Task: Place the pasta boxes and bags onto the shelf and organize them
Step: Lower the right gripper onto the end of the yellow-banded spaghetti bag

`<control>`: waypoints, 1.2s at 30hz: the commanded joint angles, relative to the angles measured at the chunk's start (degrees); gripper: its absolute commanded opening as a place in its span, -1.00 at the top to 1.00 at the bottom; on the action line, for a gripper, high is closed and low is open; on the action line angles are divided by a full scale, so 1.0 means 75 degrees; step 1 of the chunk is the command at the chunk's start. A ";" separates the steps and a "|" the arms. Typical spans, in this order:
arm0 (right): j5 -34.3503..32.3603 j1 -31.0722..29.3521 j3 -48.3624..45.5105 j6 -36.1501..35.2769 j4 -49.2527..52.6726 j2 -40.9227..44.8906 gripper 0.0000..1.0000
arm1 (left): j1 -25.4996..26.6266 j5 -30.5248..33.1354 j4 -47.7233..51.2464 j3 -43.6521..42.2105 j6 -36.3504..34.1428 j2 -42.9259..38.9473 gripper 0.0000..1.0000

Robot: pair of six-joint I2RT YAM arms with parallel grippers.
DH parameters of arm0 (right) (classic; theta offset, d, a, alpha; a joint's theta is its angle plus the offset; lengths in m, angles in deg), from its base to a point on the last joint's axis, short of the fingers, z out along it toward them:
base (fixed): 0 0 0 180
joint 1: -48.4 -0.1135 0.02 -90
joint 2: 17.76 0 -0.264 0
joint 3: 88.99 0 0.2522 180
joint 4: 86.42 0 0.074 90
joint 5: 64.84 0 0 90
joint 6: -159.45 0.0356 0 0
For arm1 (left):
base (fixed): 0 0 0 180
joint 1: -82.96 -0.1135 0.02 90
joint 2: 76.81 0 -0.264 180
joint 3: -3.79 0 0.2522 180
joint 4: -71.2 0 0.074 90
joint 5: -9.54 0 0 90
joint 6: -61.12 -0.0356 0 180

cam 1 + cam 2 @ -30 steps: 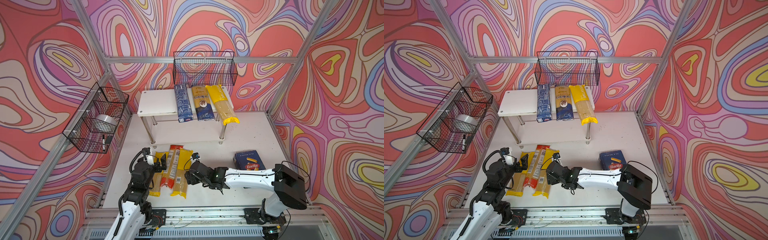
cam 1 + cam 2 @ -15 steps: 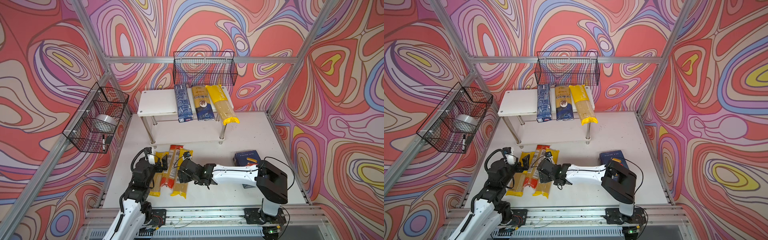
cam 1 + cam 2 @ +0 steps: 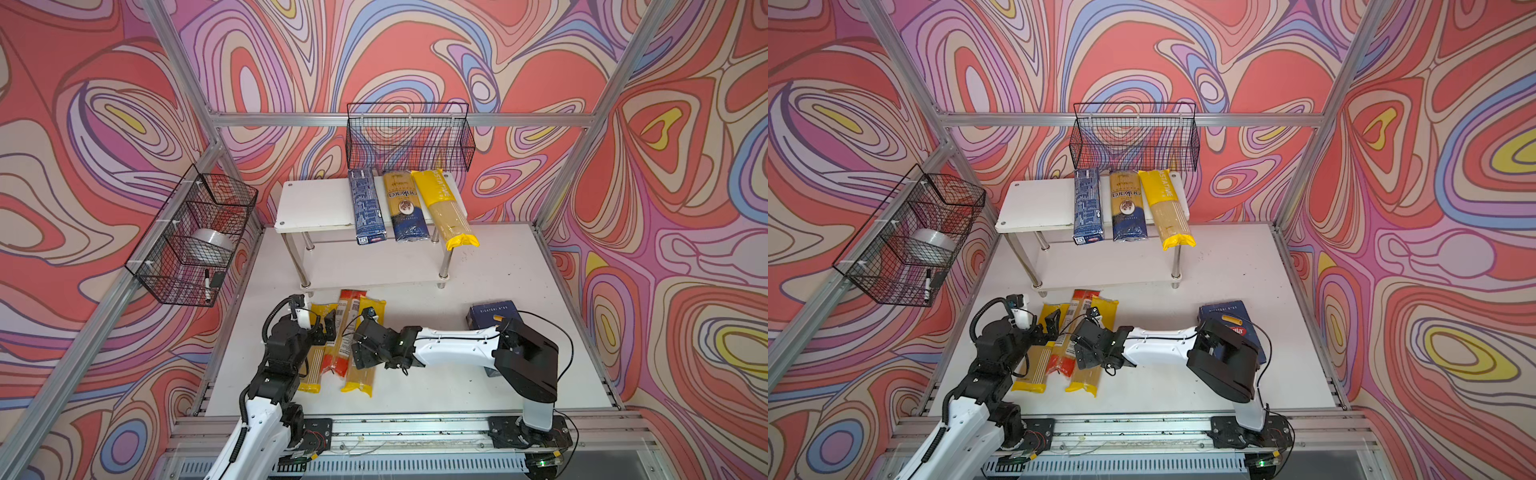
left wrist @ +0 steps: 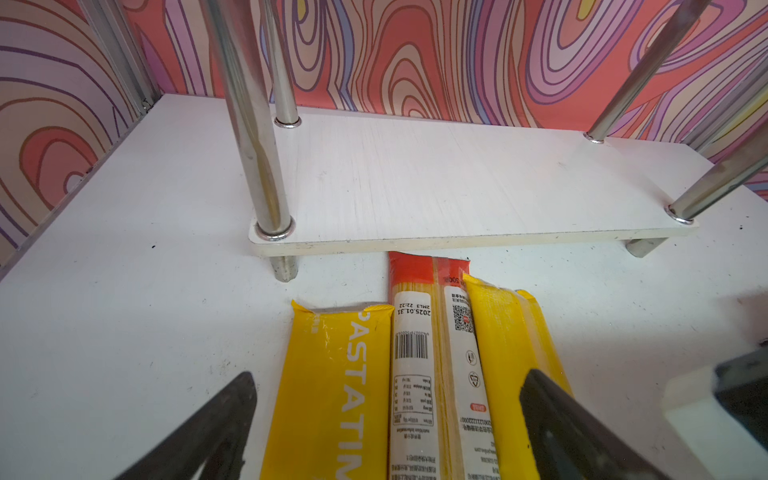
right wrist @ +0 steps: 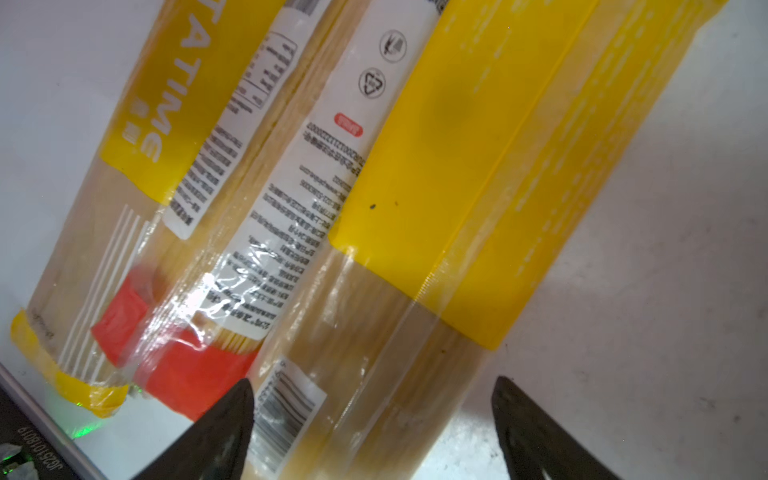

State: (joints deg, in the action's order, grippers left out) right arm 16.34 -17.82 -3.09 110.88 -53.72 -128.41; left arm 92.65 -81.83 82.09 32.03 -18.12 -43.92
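The white shelf [image 3: 316, 203] holds a narrow dark blue pasta box [image 3: 368, 208], the blue-and-gold ankara bag [image 3: 405, 208] and a yellow bag [image 3: 446, 212] on its top tier. Three bags lie side by side on the table: a yellow bag [image 4: 332, 374], a red-ended bag [image 4: 415, 332] and another yellow bag [image 5: 457, 145]. My right gripper [image 5: 372, 399] is open and low, straddling that last bag's clear end. My left gripper [image 4: 388, 386] hangs open over the bags' far halves. The rigatoni box [image 3: 492, 311] lies partly behind my right arm.
A black wire basket [image 3: 409, 137] hangs on the back wall just above the shelf. Another [image 3: 195, 237] on the left wall holds a tape roll and a marker. The shelf's lower tier [image 4: 457, 187] is bare, its chrome legs [image 4: 253, 124] close ahead of the bags.
My right arm has swung left, so its gripper now sits over the rightmost yellow bag, and its jaws have opened wider. The left arm has barely moved.
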 commanded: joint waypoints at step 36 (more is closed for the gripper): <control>0.0016 0.0204 0.0800 -0.0007 0.1658 -0.0803 -0.88 | -0.0050 -0.1094 -0.0687 -0.0405 0.1546 0.0596 -1.00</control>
State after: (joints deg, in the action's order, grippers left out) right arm 18.48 -16.42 1.92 111.47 -46.92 -132.32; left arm 92.65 -90.48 78.04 28.34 -7.19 -39.20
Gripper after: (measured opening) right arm 0.938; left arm 0.999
